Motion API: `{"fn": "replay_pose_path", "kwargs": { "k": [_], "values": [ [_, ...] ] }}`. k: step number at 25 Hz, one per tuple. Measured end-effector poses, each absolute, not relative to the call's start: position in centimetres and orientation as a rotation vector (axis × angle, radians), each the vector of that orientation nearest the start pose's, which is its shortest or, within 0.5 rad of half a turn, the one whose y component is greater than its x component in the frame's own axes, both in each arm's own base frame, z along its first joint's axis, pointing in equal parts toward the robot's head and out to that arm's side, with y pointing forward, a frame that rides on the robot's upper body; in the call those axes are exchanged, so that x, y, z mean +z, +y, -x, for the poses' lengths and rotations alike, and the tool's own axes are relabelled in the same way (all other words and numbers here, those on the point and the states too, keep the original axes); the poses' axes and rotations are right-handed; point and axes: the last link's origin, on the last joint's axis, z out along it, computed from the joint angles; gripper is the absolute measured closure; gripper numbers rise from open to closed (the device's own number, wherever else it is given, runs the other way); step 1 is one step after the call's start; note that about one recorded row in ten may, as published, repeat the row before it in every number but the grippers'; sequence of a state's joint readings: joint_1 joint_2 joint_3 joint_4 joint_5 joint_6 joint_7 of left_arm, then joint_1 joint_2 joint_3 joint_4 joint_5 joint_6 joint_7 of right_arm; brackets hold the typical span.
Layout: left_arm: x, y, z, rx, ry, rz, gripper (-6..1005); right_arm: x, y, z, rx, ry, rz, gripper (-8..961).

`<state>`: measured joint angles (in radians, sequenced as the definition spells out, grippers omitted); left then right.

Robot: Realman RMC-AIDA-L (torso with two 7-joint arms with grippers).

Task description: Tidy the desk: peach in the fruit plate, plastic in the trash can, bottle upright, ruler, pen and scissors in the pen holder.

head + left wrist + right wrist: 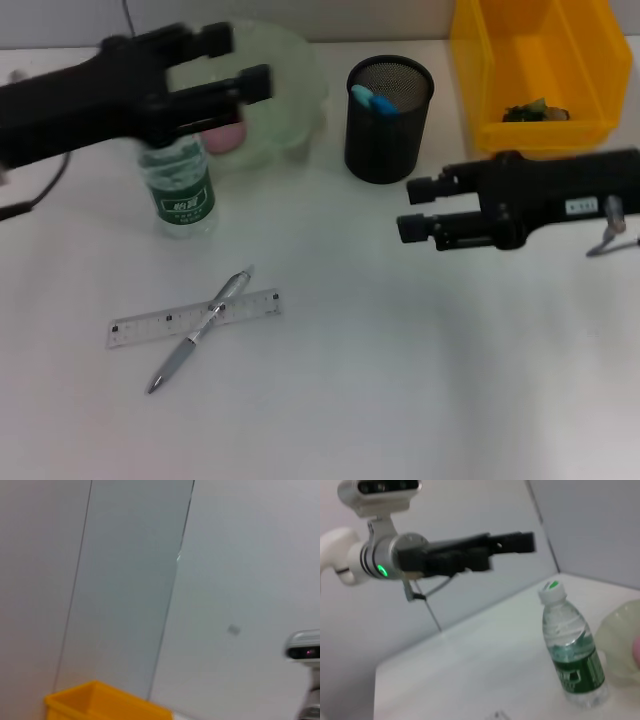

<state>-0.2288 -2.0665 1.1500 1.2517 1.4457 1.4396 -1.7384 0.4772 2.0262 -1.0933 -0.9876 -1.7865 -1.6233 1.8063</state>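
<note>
The clear water bottle (pixel 180 190) with a green label stands upright left of centre; it also shows in the right wrist view (pixel 572 650). My left gripper (pixel 243 62) is open and empty, held above the bottle and apart from it; it also shows in the right wrist view (pixel 515 542). A pink peach (pixel 226 136) lies in the pale green plate (pixel 285 75). The black mesh pen holder (pixel 388 125) holds blue-handled scissors (pixel 374 99). A pen (pixel 200 328) lies across a clear ruler (pixel 150 326) on the table. My right gripper (pixel 420 207) is open and empty, right of the pen holder.
A yellow bin (pixel 480 60) stands at the back right with a dark crumpled piece (pixel 535 112) inside; its rim shows in the left wrist view (pixel 100 700). The white table (pixel 400 380) runs to the front.
</note>
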Motion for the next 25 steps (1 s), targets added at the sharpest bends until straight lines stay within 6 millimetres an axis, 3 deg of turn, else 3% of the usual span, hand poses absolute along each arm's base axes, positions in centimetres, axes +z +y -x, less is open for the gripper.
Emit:
{"fn": "replay_pose_path", "kwargs": {
  "k": [6,11,14,20,25],
  "values": [
    [7.2,29.4,23.1,-1.170,-0.708,2.530,258,2.9,35.1,-15.5,0.279,0.571,3.083,359],
    [7.7,27.8,24.3,-1.200,-0.711,2.575,258,2.7,36.8,-11.2,-0.064,0.404,3.164,359],
    [7.8,26.8,24.7,-1.210,-0.706,2.606,258,1.6,36.7,-7.7,-0.226,0.182,3.236,359],
    [6.7,24.6,26.0,-1.112,-0.619,2.718,259,-1.1,36.4,-5.4,-0.482,0.023,3.240,358],
    [4.9,23.7,27.2,-0.942,-0.632,2.811,259,-3.6,36.5,-5.0,-0.604,-0.008,3.220,358]
  ]
}}
